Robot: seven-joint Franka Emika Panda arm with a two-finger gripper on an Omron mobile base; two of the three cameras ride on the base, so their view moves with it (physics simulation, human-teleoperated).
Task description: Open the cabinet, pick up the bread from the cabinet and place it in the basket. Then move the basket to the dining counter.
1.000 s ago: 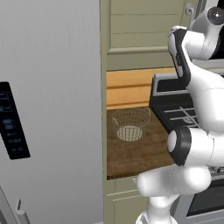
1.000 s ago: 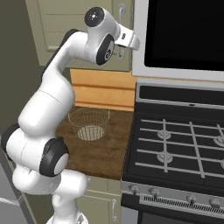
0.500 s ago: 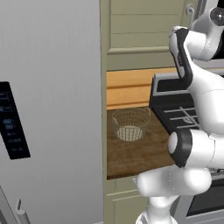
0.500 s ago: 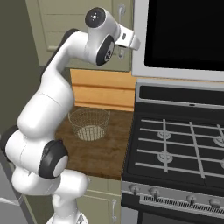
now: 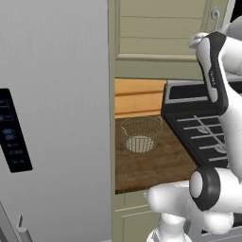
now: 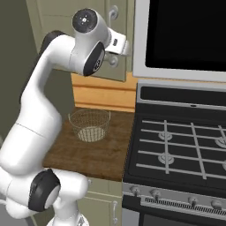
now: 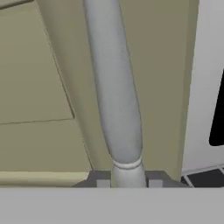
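I am holding my gripper (image 7: 127, 180) around the long silver bar handle (image 7: 114, 87) of the pale green cabinet door (image 7: 43, 87), which looks only slightly open, so the round wire basket (image 6: 89, 124) is waiting empty near the back edge of the brown wood worktop (image 6: 88, 152).

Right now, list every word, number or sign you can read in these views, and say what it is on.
None can be read.
The fridge has a dark panel with pale marks, too blurred to read.
The stove, cabinet and basket bear no text.

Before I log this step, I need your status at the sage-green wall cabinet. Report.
Gripper astride curved silver bar handle, grip unconfirmed. Pale sage-green panelled cabinet door ajar. Round wire-mesh basket empty on wood worktop.
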